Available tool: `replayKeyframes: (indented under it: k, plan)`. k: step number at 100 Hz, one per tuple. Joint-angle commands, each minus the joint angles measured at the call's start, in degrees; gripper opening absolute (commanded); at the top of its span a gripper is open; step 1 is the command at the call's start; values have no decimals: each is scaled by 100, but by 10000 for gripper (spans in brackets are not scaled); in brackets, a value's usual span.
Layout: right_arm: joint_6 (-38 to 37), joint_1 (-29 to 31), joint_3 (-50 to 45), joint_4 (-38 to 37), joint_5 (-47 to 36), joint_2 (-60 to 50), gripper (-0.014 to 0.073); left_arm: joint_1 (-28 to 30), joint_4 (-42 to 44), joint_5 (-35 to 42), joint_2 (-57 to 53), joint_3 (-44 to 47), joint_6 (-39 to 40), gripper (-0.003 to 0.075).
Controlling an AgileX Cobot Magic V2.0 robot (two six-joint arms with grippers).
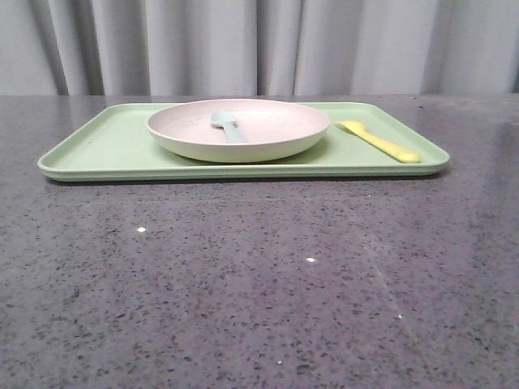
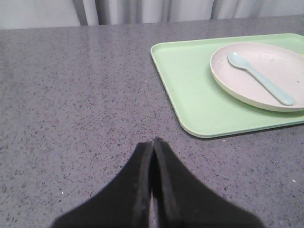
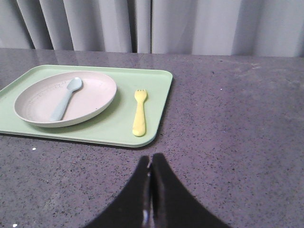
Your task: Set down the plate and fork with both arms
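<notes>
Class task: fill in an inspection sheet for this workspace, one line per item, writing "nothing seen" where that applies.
Surface: dark grey speckled stone table.
Job's things: pale pink round plastic plate on flat light green rectangular tray; slim yellow plastic fork on the tray beside the plate.
Clutter: pale blue plastic spoon lying in the plate.
Grippers: left claw shut, empty; right claw shut, empty; both over the table.
Cables: nothing seen.
Surroundings: grey curtain behind.
</notes>
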State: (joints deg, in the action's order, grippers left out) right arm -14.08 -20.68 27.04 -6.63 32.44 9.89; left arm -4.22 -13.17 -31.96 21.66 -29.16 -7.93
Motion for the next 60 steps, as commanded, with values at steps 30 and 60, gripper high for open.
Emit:
replayKeyframes:
  k: [30,60]
  plan:
    - [3,31,135,-116,-473,50,-67,-381,202,2655,-473,1184,16,-20]
    - [3,31,135,-116,-467,50,-67,-291,202,3526,-1203,2301,16,-20]
